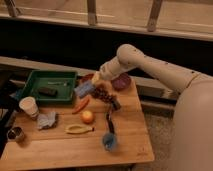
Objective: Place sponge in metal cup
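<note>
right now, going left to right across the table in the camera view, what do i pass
metal cup → white cup → rag → orange → blue cup; gripper holds the sponge farther back, between rag and blue cup
</note>
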Robot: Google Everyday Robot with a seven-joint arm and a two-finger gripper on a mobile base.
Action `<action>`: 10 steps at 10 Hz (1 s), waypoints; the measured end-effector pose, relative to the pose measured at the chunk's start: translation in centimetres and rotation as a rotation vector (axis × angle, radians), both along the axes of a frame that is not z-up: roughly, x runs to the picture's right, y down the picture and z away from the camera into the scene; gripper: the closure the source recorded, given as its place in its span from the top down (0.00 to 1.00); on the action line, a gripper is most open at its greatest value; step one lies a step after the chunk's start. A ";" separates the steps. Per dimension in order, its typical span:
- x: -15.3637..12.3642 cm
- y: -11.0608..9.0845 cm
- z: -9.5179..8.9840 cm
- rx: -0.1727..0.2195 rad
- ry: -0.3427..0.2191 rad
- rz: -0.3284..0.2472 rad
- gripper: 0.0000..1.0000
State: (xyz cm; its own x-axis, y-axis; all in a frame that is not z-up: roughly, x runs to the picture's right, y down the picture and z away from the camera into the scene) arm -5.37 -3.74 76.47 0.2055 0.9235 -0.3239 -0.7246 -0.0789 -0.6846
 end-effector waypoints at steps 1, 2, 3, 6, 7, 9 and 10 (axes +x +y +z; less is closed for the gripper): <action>-2.0 1.0 -1.1 0.004 -0.024 -0.033 0.07; -4.1 2.0 -2.2 0.007 -0.047 -0.058 0.07; -5.5 2.7 -3.0 0.004 -0.060 -0.068 0.07; -10.6 4.0 -5.0 0.025 -0.094 -0.108 0.07; -12.4 4.2 -5.4 0.036 -0.109 -0.120 0.07; -15.4 4.7 -6.4 0.035 -0.170 -0.130 0.07; -15.5 4.7 -6.5 0.035 -0.173 -0.131 0.07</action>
State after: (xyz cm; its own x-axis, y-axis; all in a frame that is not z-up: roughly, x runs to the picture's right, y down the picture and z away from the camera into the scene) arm -20.86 0.93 70.00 0.3737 0.8955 -0.2416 -0.5988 0.0340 -0.8002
